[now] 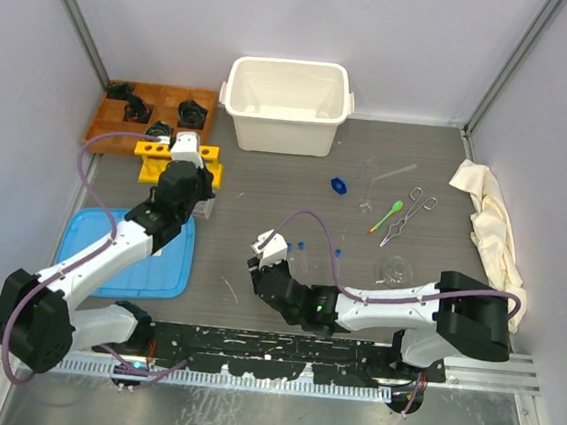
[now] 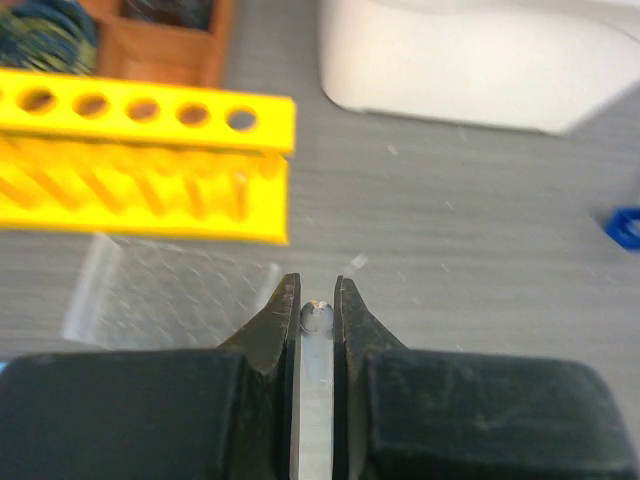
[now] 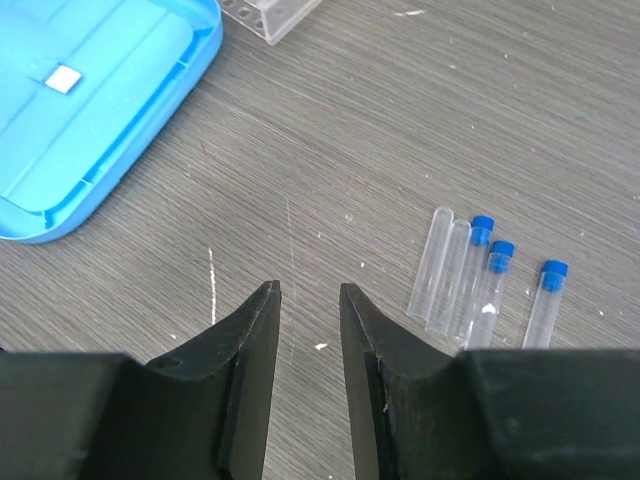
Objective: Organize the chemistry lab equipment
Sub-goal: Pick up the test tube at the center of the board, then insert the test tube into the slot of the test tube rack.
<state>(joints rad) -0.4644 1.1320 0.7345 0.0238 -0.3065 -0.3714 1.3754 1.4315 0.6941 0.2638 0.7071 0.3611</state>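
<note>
Two arms: both are working low over the grey table (image 1: 267, 176) — the left one at the far left, the right one across the near middle.
Left arm pose: it is rising from its base and bending forward, its wrist hanging just in front of the yellow tube rack (image 2: 150, 110).
Left gripper (image 2: 316, 288): the jaws are pinching narrowly around a clear glass tube (image 2: 315, 400), whose rounded end is peeking out between the tips.
Below the left gripper: a clear plastic box (image 2: 160, 295) is lying just in front of the rack, and the white bin (image 2: 470, 60) is standing further back to the right.
Right arm pose: it is stretching leftward from its base, lying low over the table.
Right gripper (image 3: 308, 292): the jaws are standing partly apart with only bare table between them — holding nothing.
Beside the right gripper: five small tubes (image 3: 470, 275) are lying side by side just right of the fingers, three wearing blue caps (image 3: 484, 225), two uncapped.
Left of the right gripper: a blue tray (image 3: 100, 110) is lying flat.
Other equipment: the forceps (image 1: 417, 207), the green spoon (image 1: 396, 206) and the flask (image 1: 393, 271) are lying right of centre, well apart from both grippers.
</note>
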